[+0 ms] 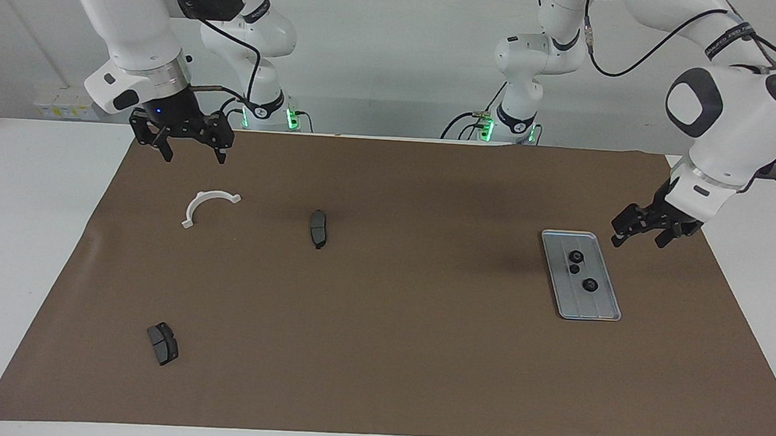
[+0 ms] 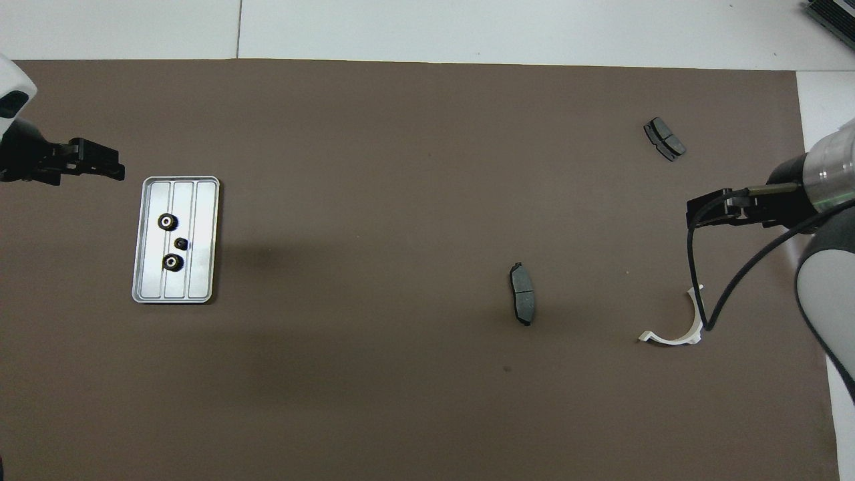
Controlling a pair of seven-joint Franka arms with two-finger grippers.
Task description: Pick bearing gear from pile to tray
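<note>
The silver tray (image 1: 598,308) lies on the brown mat toward the left arm's end, also in the overhead view (image 2: 200,267). Three small black gears (image 1: 577,256) (image 1: 574,269) (image 1: 589,284) lie in it, also seen from overhead (image 2: 166,221). The only loose parts I see on the mat are two dark brake pads (image 1: 318,228) (image 1: 163,344) and a white arc bracket (image 1: 207,205). My left gripper (image 1: 639,239) hangs open and empty over the mat beside the tray. My right gripper (image 1: 193,157) hangs open and empty over the mat near the bracket.
The brown mat (image 1: 380,352) covers most of the white table. From overhead, one brake pad (image 2: 523,292) lies mid-mat. The other (image 2: 664,139) lies farther from the robots, toward the right arm's end. The bracket (image 2: 674,331) lies under the right gripper's cable.
</note>
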